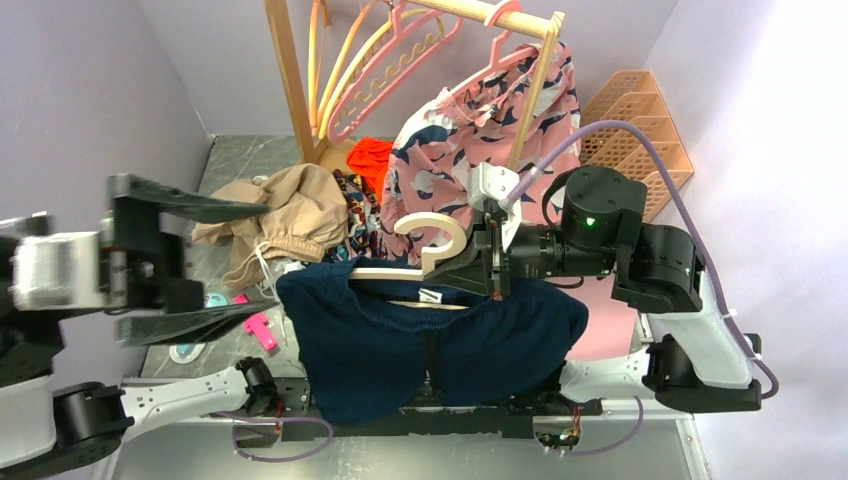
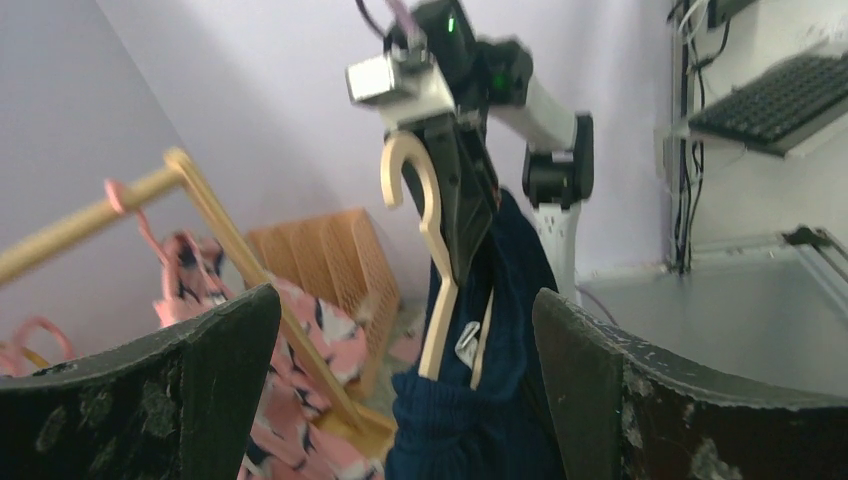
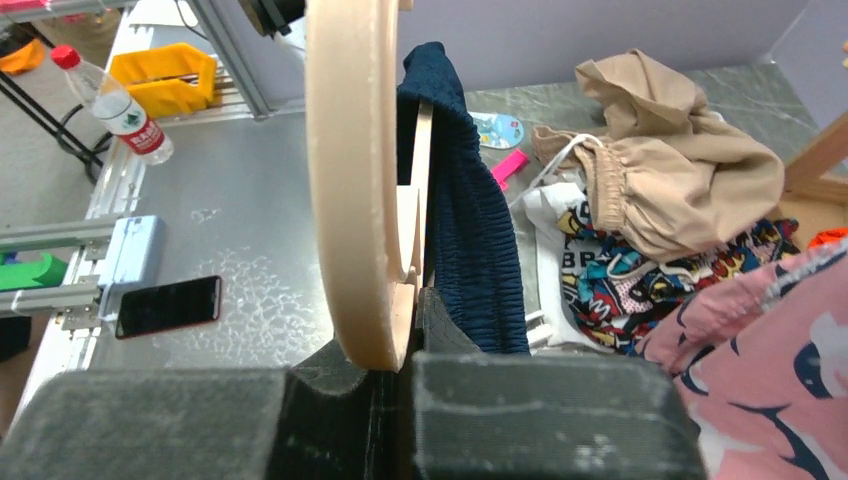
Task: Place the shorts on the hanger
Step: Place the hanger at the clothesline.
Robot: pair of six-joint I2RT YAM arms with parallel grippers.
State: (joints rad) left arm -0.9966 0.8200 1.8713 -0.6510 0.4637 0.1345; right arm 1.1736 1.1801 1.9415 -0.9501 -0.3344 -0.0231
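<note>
The navy shorts [image 1: 420,335] hang draped over the cream hanger [image 1: 432,252] above the table's near edge. My right gripper [image 1: 492,262] is shut on the hanger at the base of its hook. In the right wrist view the hanger [image 3: 352,180] stands in the closed jaws with the shorts [image 3: 460,210] behind it. My left gripper [image 1: 195,262] is open and empty, held left of the shorts. In the left wrist view its wide jaws frame the hanger [image 2: 428,250] and shorts [image 2: 480,400] from a distance.
A wooden rack [image 1: 290,80] at the back holds pink hangers [image 1: 390,60], a yellow hanger [image 1: 320,55] and pink printed shorts [image 1: 480,130]. A tan garment [image 1: 290,215] and printed clothes [image 1: 365,215] lie on the table. An orange organiser [image 1: 640,130] stands back right.
</note>
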